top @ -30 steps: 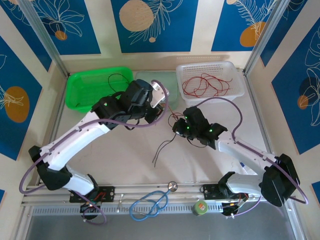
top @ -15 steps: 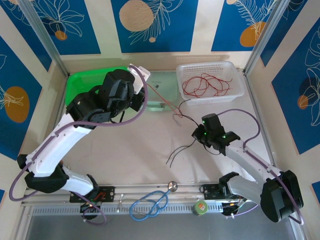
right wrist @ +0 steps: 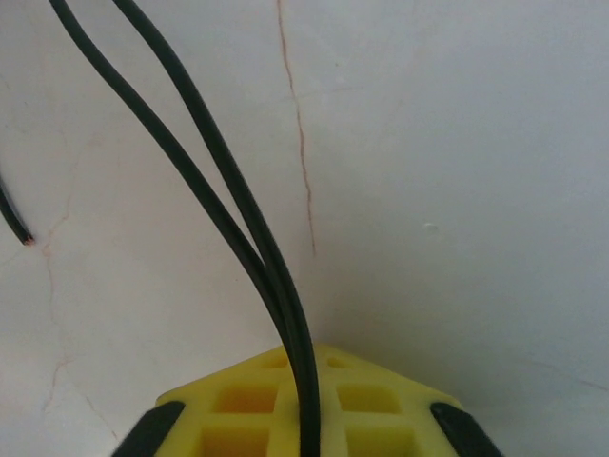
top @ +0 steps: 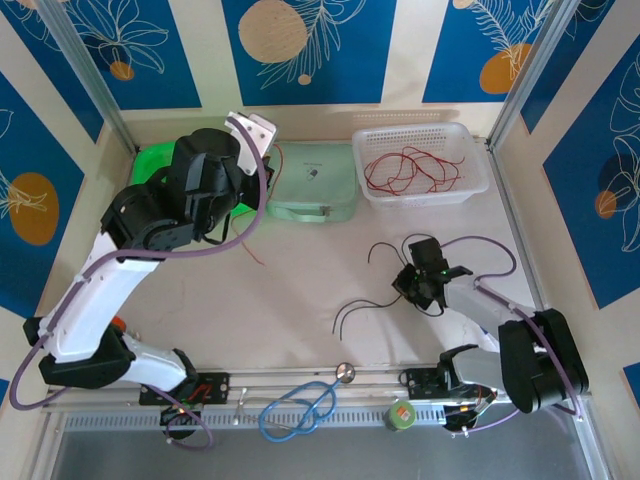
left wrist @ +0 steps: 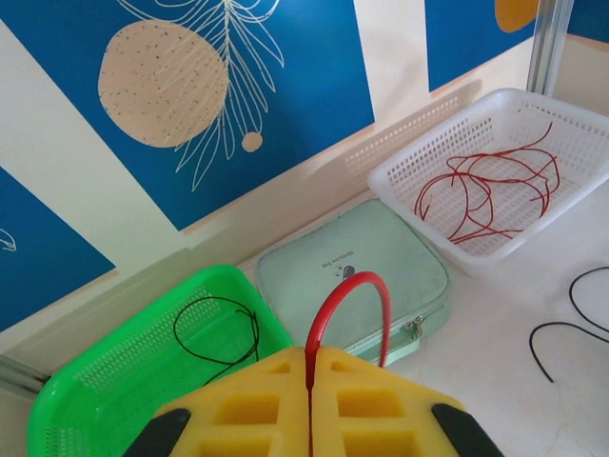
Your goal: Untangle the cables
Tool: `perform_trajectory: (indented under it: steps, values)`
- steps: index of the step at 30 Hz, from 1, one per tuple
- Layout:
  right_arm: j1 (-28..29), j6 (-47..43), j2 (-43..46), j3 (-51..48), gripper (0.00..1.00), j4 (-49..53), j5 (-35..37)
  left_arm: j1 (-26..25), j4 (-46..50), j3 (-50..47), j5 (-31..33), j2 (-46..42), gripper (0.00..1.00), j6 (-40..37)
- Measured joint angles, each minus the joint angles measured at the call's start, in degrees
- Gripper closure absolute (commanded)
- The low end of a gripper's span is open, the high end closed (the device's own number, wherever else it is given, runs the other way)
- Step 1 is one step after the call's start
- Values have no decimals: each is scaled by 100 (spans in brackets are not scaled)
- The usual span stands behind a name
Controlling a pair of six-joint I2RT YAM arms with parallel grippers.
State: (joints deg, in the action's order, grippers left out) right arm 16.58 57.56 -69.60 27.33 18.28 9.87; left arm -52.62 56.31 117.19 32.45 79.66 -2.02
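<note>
My left gripper [top: 268, 148] [left wrist: 307, 357] is raised over the back left, its yellow fingers shut on a red cable [left wrist: 335, 303]. That cable arches up from the jaws, and its loose end [top: 255, 255] hangs toward the table. My right gripper [top: 408, 283] [right wrist: 303, 357] is low on the table at centre right. Two black cables [right wrist: 205, 181] run out from between its yellow fingers, which press against them. Their ends [top: 358, 305] trail left on the table and a loop [top: 385, 248] curls behind the gripper. The red cable hangs apart from the black ones.
A green basket [left wrist: 90, 381] at back left holds a black wire [left wrist: 217, 328]. A mint zip case [top: 312, 180] lies beside it. A white basket [top: 420, 128] at back right holds red wires [top: 405, 170]. A blue stethoscope [top: 300, 410] and a green roll [top: 402, 415] lie at the near rail.
My left gripper has swung up and left with the red cable, drawing it out of the black ones. My right gripper has moved right and toward me with the black cables.
</note>
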Motion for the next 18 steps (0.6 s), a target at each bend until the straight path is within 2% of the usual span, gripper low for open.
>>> perform_trajectory:
  steps: [3, 8, 12, 18]
  values:
    - [2, -205, 42, 129, 53, 101, -96, 0, 42, 15, -85, -4, 92, 4]
    - [175, -887, 693, 780, 34, 619, -109, 0, 166, 52, -396, 63, 92, 26]
    - [570, -1655, 1445, 1578, 30, 1045, -105, 0, 199, 107, -713, 251, 93, 55]
    - [1292, -2732, 1932, 2315, 29, 1373, -85, 0, 315, 326, -1298, 654, 93, 177]
